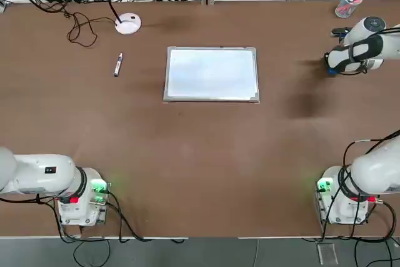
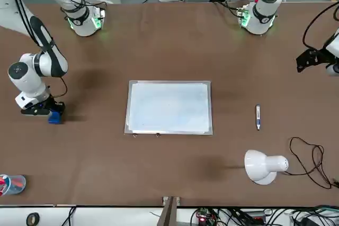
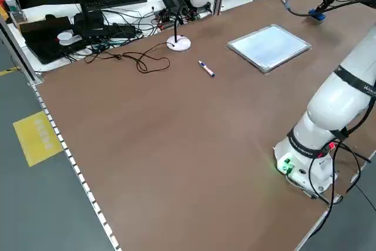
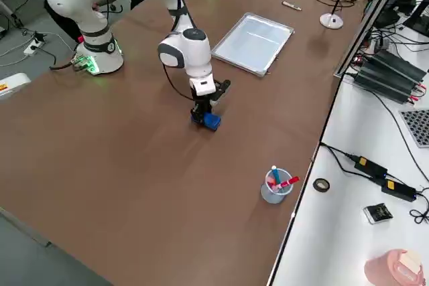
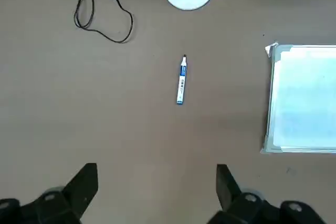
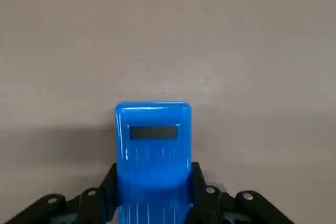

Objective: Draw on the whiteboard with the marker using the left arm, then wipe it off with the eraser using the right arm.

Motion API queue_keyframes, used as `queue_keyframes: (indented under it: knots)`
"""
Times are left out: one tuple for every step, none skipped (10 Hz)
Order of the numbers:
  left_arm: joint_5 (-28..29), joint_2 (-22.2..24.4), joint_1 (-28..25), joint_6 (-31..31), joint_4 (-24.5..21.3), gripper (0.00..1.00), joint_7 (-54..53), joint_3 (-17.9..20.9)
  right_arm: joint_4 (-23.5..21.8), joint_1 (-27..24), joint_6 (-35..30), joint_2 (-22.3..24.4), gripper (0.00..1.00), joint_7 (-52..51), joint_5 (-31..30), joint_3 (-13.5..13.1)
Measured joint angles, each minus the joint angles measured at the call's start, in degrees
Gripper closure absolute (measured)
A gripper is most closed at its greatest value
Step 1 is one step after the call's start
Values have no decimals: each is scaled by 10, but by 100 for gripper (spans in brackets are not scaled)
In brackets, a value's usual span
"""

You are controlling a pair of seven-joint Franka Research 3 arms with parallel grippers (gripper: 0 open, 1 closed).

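The whiteboard lies flat mid-table, its surface blank apart from faint smears. Left of it lies the marker, alone on the brown table. In the left wrist view my left gripper hangs open high above the marker, holding nothing. At the table's right side, well clear of the board, my right gripper is shut on the blue eraser. The eraser sits at or just above the table top; I cannot tell which.
A white desk lamp with a looping dark cable stands behind the marker. A clear cup with red items stands at the back right corner. Both arm bases sit at the near edge.
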State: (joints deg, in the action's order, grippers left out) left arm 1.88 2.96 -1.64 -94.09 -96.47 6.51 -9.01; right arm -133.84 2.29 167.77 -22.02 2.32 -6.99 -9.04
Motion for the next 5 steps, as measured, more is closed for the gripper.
queue_keyframes:
  knots:
    - [0, 0, 0, 0, 0, 0, 0, 0, 1, 0, 0, 0, 42, 8, 0, 2]
    - [0, 0, 0, 0, 0, 0, 0, 0, 1, 1, 0, 0, 41, 13, 0, 3]
    - [0, -1, 0, 0, 0, 0, 0, 1, 1, 1, 0, 0, 35, 17, 0, 4]
    - [0, -1, 0, 0, 0, 0, 0, 1, 1, 1, 0, 0, 26, 18, 0, 4]
    - [0, -1, 0, 0, 0, 0, 0, 1, 1, 1, 1, 0, 16, 18, 0, 4]
